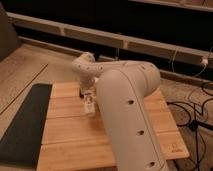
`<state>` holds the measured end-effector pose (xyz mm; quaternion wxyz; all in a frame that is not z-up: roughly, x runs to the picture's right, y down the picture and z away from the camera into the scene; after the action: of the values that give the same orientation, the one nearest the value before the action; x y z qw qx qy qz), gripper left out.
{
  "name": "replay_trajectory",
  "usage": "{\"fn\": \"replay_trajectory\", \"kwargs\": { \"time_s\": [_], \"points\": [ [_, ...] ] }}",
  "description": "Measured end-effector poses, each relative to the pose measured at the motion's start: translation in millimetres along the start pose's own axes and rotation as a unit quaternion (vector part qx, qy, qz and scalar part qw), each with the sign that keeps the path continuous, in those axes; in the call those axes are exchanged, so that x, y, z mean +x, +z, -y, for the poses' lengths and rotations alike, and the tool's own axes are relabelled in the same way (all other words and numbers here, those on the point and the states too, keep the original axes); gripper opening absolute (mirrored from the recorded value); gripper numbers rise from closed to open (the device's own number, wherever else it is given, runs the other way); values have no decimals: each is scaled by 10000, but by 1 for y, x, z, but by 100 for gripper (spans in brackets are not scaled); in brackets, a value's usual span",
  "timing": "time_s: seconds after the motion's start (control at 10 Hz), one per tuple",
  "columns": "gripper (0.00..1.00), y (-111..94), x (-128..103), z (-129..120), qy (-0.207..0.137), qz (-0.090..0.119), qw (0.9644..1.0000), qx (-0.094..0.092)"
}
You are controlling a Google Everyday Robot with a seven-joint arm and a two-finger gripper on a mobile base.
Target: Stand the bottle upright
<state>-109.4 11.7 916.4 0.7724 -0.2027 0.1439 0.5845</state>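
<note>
Cream-white arm (131,107) with gripper (87,95) at the whitish bottle (89,107), over a honey-brown planked table (67,145) and black mat (25,125).

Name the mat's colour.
Black mat, camera view; the gripper is holding the bottle above the table.

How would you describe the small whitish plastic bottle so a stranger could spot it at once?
Find the light wooden tabletop beside the big white robot arm. Towards its left-centre the gripper hangs low, with the small whitish-clear plastic bottle right at its tip. It is slim and pale, unlike the flat dark mat along the table's left.
</note>
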Motion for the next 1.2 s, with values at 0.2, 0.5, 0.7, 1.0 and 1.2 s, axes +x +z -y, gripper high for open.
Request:
{"fn": "replay_trajectory", "kwargs": {
  "time_s": [0.2, 0.5, 0.7, 1.0, 1.2],
  "points": [
    [0, -10, 1, 0, -191, 270, 9994, 129],
    [0, -32, 0, 4, -445, 812, 9949, 395],
    [0, -40, 4, 3, -488, 1018, 9927, 413],
    [0, -40, 5, 2, -483, 1040, 9926, 397],
    [0, -40, 6, 2, -493, 1034, 9926, 414]
  ]
}}
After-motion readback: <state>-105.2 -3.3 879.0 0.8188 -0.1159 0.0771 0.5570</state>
